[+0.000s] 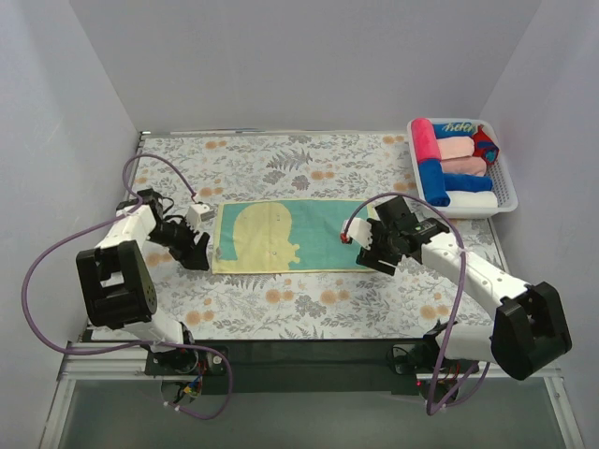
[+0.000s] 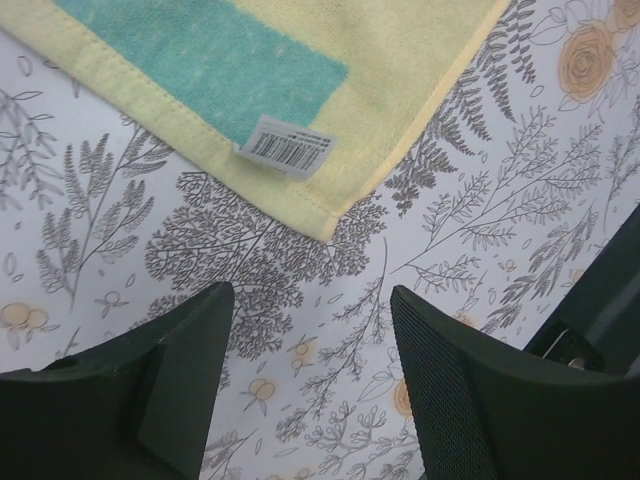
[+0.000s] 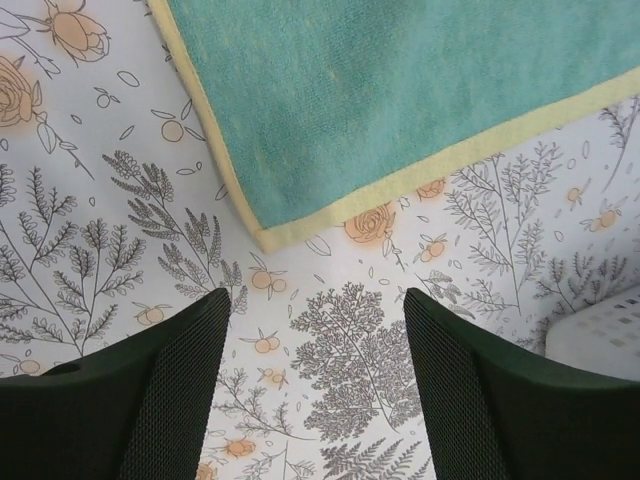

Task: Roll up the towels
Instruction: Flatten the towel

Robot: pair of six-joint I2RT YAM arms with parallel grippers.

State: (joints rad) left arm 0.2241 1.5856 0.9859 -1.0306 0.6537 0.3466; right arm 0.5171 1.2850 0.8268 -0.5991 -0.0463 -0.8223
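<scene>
Towel [image 1: 290, 236], yellow and teal, is lying flat mid-table on floral cloth [image 1: 281, 309]. Left gripper [image 1: 197, 253] and right gripper [image 1: 370, 254] are hanging just off its near corners, jaws spread, holding nothing.

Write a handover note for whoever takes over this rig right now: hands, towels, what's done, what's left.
The yellow-and-teal towel lies flat and unrolled mid-table.
The left hand is open and empty, just off the towel's near left corner, by the barcode tag.
The right hand is open and empty, just off the near right corner.
Done: several rolled towels sit in the basket at far right.
Left: grip one end of the flat towel and roll it; nothing is gripped yet.
</scene>
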